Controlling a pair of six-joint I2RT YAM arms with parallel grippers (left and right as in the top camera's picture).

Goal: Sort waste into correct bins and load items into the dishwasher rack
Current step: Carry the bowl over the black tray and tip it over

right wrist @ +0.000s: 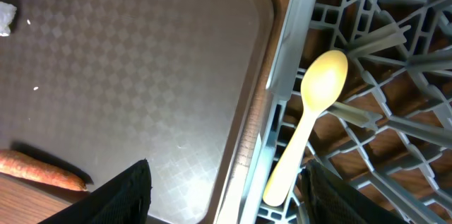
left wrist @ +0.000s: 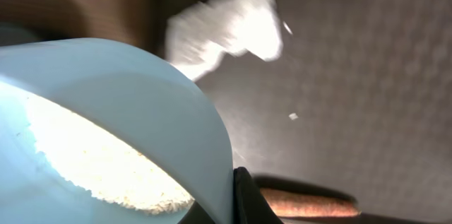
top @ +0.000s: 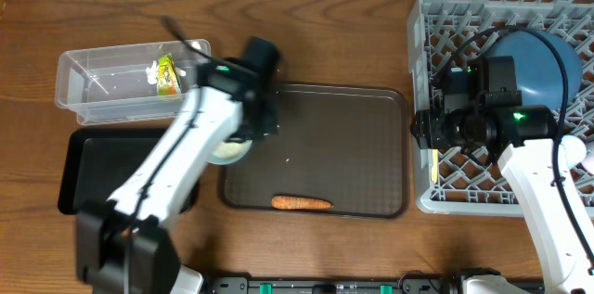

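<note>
Gripping the light blue cup [top: 228,152] by its rim, the left gripper [top: 239,141] is clenched at the brown tray's [top: 371,146] nine o'clock edge, and a carrot [top: 302,203] lies at six. The left wrist view shows rice-like grains [left wrist: 99,160] in the cup and a crumpled tissue [left wrist: 233,19] at twelve. In the right wrist view, the right gripper [right wrist: 233,206] hangs released over the yellow spoon [right wrist: 311,121] in the rack [right wrist: 395,54]. The step looks like emptying the rice; next, carry the cup level to the black tray on the left.
</note>
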